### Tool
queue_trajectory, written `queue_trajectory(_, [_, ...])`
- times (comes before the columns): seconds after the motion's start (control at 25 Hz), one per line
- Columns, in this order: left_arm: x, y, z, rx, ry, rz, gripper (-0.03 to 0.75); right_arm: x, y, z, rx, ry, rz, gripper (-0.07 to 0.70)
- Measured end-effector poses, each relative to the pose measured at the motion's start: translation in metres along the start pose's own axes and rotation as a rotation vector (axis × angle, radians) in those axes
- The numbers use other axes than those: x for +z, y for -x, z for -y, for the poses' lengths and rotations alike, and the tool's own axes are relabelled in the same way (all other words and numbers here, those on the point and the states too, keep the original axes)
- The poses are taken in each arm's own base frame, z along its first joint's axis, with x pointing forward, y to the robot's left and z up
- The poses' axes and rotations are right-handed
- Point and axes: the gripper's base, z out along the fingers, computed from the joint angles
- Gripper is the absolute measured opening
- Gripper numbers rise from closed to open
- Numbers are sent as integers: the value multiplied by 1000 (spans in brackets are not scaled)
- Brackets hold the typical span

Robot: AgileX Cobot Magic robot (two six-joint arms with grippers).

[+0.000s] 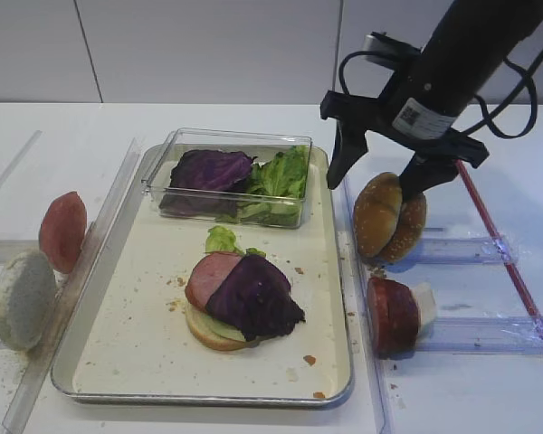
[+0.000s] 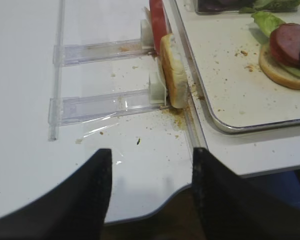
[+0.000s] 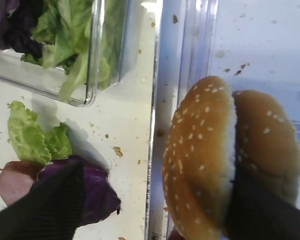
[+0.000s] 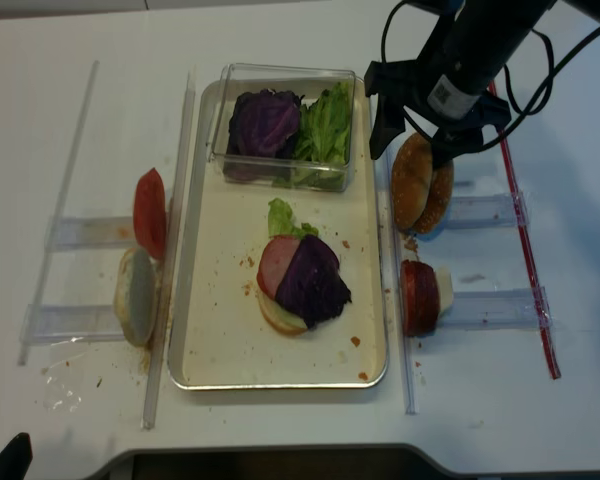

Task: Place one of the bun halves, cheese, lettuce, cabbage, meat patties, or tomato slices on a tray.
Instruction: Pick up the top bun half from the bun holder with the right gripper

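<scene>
Hovering wide open, the right gripper (image 1: 385,170) straddles the sesame bun top (image 1: 377,213), apparently ungrasped, beside the tray (image 1: 337,298); the stack (image 1: 244,298) lacks its top bun.

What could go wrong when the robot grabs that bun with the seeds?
Two bun halves stand on edge, pressed together. The open right gripper straddles the seeded one, so it might pinch both or tip the other over. Carrying it to the tray, the bun could bump the stack topped with cabbage and slide it apart.
</scene>
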Motion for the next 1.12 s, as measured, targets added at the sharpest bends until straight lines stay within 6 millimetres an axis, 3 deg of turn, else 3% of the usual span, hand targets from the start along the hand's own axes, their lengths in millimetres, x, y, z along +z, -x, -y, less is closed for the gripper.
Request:
queue_trajectory(0.64, [0,0,0,0,0,0,350,24,5,5,48,25,-72,547])
queue_trajectory(1.12, [0,0,0,0,0,0,350,25,4,6,43,13,-82,266])
